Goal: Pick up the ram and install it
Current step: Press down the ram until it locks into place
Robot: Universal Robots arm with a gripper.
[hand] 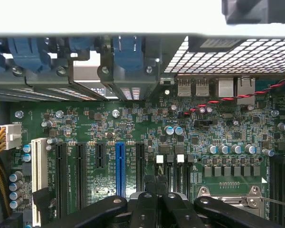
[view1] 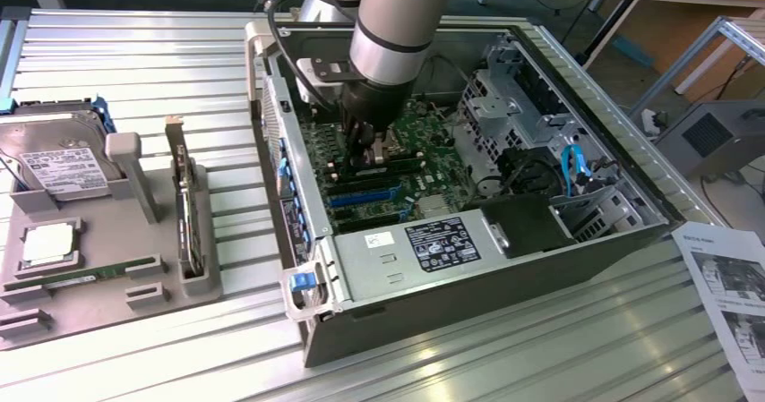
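Clenched tight, my claw [view1: 371,156] reaches down inside the open computer case [view1: 478,303], right over the green motherboard [view1: 418,129]. From my wrist I see the black fingers [hand: 143,209] pressed together, with the board's long slots just past them. One slot is blue [hand: 119,166]. I cannot tell if anything thin is pinched between the fingers.

On the exterior view's left, a grey tray [view1: 132,308] sits on the metal surface [view1: 143,71]. A hard drive [view1: 54,165] lies at the far end of the tray. Nearer the camera is the square silver processor [view1: 48,243]. Just beside that is the ram [view1: 90,274], a thin green stick lying flat in its groove, well apart from my claw. A dark expansion card [view1: 185,214] stands on its edge at the side of the tray closest to the case.

Next comes the case, lying on its side with the lid off. A silver power supply [view1: 436,241] with a black label fills its near corner.

At the exterior view's right, a printed paper sheet [view1: 729,286] lies on the surface.
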